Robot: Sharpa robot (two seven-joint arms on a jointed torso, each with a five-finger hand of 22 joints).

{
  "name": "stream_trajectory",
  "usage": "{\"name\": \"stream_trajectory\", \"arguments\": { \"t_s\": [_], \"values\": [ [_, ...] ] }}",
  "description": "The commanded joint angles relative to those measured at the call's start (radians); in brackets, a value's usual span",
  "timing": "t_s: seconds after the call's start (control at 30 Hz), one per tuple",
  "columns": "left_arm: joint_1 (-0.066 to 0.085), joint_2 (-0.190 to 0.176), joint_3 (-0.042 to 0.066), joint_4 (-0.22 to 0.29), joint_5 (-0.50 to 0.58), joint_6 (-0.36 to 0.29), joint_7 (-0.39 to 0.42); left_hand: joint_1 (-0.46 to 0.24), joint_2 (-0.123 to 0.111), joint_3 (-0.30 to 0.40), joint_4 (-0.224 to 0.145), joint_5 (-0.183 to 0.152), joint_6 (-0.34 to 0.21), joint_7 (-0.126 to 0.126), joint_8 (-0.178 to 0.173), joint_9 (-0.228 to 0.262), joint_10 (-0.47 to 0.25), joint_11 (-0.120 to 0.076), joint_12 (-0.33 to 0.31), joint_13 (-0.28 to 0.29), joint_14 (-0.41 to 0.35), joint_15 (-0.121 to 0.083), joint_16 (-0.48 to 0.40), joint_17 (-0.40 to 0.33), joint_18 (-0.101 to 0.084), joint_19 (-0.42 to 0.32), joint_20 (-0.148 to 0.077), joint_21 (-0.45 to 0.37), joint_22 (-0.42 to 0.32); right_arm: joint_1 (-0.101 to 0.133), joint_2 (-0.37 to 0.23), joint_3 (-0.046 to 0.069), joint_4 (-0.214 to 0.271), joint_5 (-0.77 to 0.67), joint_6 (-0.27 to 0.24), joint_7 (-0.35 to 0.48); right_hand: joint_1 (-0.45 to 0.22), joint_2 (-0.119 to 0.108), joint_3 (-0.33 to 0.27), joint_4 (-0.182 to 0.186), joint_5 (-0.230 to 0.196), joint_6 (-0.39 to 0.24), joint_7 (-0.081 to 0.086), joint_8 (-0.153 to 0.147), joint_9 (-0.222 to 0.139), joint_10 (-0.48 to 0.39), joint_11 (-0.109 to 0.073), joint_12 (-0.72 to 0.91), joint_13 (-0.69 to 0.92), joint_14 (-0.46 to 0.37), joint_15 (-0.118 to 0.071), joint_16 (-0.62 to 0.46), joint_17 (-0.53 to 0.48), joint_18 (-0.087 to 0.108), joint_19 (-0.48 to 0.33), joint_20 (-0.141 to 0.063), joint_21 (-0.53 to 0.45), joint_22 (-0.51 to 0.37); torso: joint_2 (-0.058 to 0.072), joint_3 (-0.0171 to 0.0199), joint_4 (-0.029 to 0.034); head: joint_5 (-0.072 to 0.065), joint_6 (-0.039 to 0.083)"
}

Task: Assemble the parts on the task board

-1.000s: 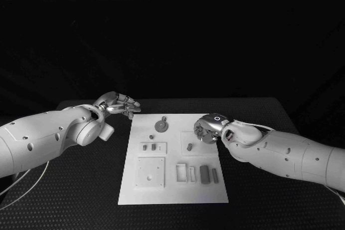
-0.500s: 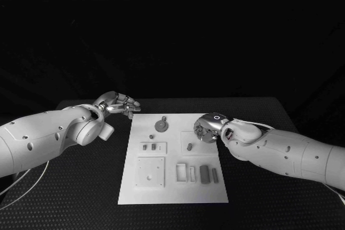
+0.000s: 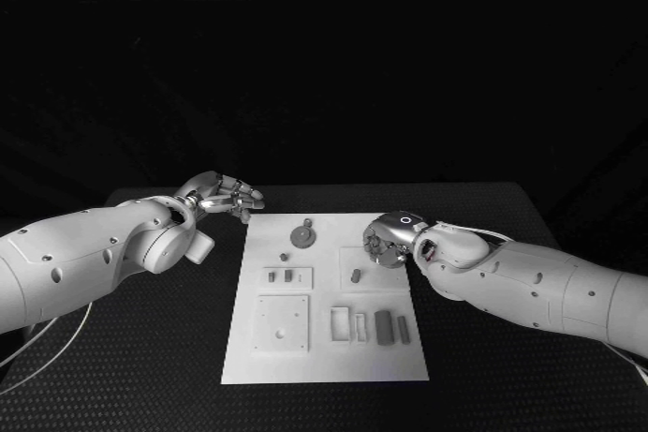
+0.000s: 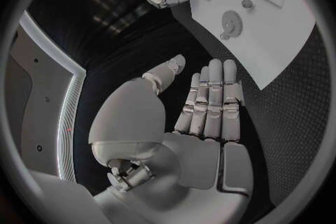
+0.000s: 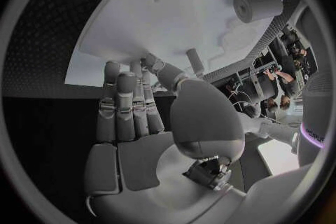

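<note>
Over board's right edge, mid-frame: right hand [image 3: 389, 242] sits low w/ fingers curled, holding nothing. Left hand [image 3: 225, 198] upper left, off task board [image 3: 324, 357], fingers straight, empty. Parts [image 3: 384, 326] lie lower right of board. Risk: low right hand may knock small upright peg [image 3: 357, 275] beside it

Flat white rectangular task board [image 3: 324, 362] was seen on black dotted-texture table [image 3: 149, 357]. Small grey parts [image 3: 393, 326] were noted on it. Silver metal hands, left [image 3: 225, 196] and right [image 3: 388, 243], were carried on glossy white arms.
</note>
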Motion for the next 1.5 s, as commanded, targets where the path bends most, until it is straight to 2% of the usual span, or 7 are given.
{"name": "stream_trajectory", "arguments": {
  "t_s": [0.03, 0.5, 0.93, 1.27, 1.5],
  "values": [
    [0.001, 0.003, 0.000, -0.001, 0.007, 0.001, 0.015, -0.011, -0.002, -0.001, 0.006, 0.004, -0.007, -0.001, 0.007, -0.002, -0.007, -0.002, -0.003, -0.001, 0.002, 0.004, -0.006, 0.001, 0.014, 0.001, 0.000, -0.005, 0.001, -0.001, 0.001, -0.001, 0.000, 0.007, 0.018, 0.009, 0.006, 0.002, 0.001, 0.002, 0.005, 0.007, -0.002, 0.004, 0.002, 0.006, -0.003, 0.001, 0.002, -0.002, -0.008, 0.005, 0.001, 0.000, 0.006, 0.001, 0.005, 0.002, 0.001, 0.0005, 0.0014, 0.000, 0.001],
    [0.001, 0.001, 0.000, -0.005, 0.010, 0.004, 0.015, -0.013, -0.003, -0.001, 0.009, 0.004, -0.009, -0.001, 0.008, -0.002, -0.007, -0.002, -0.004, -0.001, 0.002, 0.004, -0.007, 0.003, 0.014, 0.001, 0.000, -0.006, 0.001, 0.019, -0.013, 0.006, 0.009, 0.019, 0.026, 0.013, 0.004, 0.003, -0.001, 0.003, 0.005, 0.007, -0.002, 0.005, 0.004, 0.007, -0.003, 0.001, 0.005, -0.001, -0.009, 0.007, 0.002, 0.000, 0.007, 0.000, 0.005, 0.003, 0.000, -0.0006, -0.0001, 0.001, 0.000],
    [0.001, 0.000, 0.000, -0.008, 0.012, 0.006, 0.014, -0.013, -0.003, -0.001, 0.010, 0.004, -0.010, 0.000, 0.008, -0.003, -0.008, -0.002, -0.004, -0.001, 0.002, 0.004, -0.008, 0.004, 0.014, 0.001, 0.000, -0.007, 0.002, 0.027, -0.034, 0.016, 0.043, 0.058, 0.041, 0.022, 0.002, 0.003, -0.001, 0.003, 0.005, 0.007, -0.002, 0.005, 0.006, 0.006, -0.003, 0.001, 0.007, -0.001, -0.009, 0.007, 0.003, 0.000, 0.007, 0.000, 0.005, 0.004, 0.000, 0.0008, -0.0006, 0.000, -0.001],
    [0.001, 0.000, 0.000, -0.011, 0.012, 0.003, 0.015, -0.013, -0.003, -0.001, 0.011, 0.004, -0.010, 0.000, 0.009, -0.003, -0.008, -0.002, -0.004, -0.001, 0.002, 0.004, -0.009, 0.005, 0.015, 0.001, 0.000, -0.008, 0.002, 0.031, -0.060, 0.044, 0.099, 0.090, 0.018, 0.032, 0.001, 0.004, -0.002, 0.003, 0.005, 0.006, -0.002, 0.005, 0.007, 0.006, -0.003, 0.000, 0.008, -0.002, -0.009, 0.007, 0.003, 0.000, 0.008, 0.000, 0.005, 0.005, 0.000, 0.0000, -0.0003, 0.003, 0.001],
    [0.001, 0.003, 0.000, -0.017, 0.015, 0.002, 0.017, -0.013, -0.003, -0.001, 0.012, 0.004, -0.011, 0.000, 0.009, -0.003, -0.008, -0.002, -0.004, -0.001, 0.002, 0.004, -0.010, 0.006, 0.015, 0.001, 0.000, -0.008, 0.002, 0.030, -0.065, 0.067, 0.152, 0.115, 0.002, 0.042, 0.000, 0.005, -0.002, 0.003, 0.005, 0.006, -0.002, 0.005, 0.008, 0.005, -0.003, 0.000, 0.009, -0.002, -0.009, 0.007, 0.003, 0.000, 0.008, -0.001, 0.005, 0.006, 0.000, 0.0001, 0.0016, 0.016, 0.004]
  ]
}}
